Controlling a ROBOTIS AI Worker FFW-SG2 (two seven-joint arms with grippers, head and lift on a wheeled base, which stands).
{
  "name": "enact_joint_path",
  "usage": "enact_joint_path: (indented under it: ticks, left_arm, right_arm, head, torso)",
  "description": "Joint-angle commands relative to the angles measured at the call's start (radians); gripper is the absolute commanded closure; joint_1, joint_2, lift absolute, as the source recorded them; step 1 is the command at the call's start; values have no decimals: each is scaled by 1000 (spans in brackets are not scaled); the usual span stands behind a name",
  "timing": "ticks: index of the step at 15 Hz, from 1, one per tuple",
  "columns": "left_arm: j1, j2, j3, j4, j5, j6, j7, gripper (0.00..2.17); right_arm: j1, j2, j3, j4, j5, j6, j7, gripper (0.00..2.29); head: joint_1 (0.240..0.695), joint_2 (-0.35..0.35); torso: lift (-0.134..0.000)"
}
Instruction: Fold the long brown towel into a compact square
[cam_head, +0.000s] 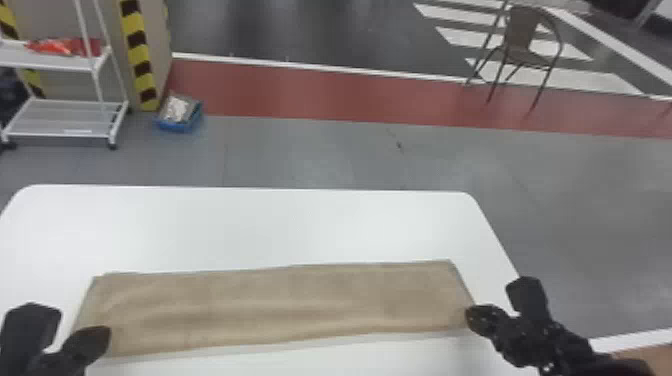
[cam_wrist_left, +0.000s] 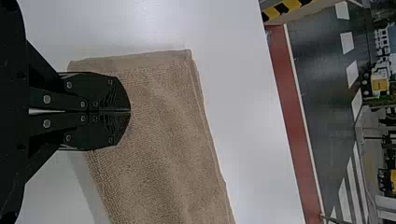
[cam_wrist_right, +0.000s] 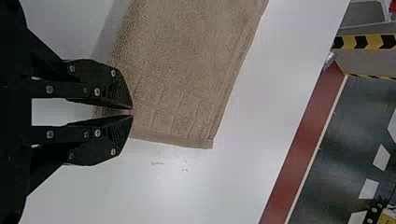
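Since I wanted the near edge under control at both ends, I have the left tool (cam_wrist_left: 130, 111) and right tool (cam_wrist_right: 132, 112) at opposite near corners, each letting go of the cloth, their fingers opening. Between them, and stretching beyond their tips, the long brown towel (cam_head: 280, 305) lies lengthwise across the tabletop (cam_head: 250, 225), probably so that folding starts from straight edges. I count one towel, two tools, one tabletop, plus one chair (cam_head: 522, 37) well beyond the right tool.
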Motion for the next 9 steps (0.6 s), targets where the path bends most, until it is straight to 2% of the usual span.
enact_joint_path:
  ticks: [1,2,3,5,7,9]
  left_arm:
    - [19,-1,32,-45,46,8,-7,731]
    - [28,-1,58,-64,84,8,-20,387]
    - [30,-11,86,-70,120,8,-32,248]
    - [22,-12,120,-67,175,4,-34,198]
    - [13,-12,129,-67,178,17,-37,191]
    - [-21,-12,138,-50,203,112,-60,140]
  right_arm:
    - [-1,17,-34,-39,-22,-20,0,886]
    - [1,22,-51,-43,-59,-48,2,512]
    - [9,20,-68,-43,-96,-91,2,323]
    - [15,23,-80,-33,-120,-122,0,201]
    - [15,23,-85,-27,-120,-128,0,73]
    - [15,23,-88,-23,-120,-140,-2,73]
  head:
    - [695,-235]
    - [695,-235]
    - [695,-235]
    - [695,-223]
    - [695,-211]
    - [695,-206]
  torso:
    - [0]
    - [0]
    - [0]
    - [0]
    - [0]
    - [0]
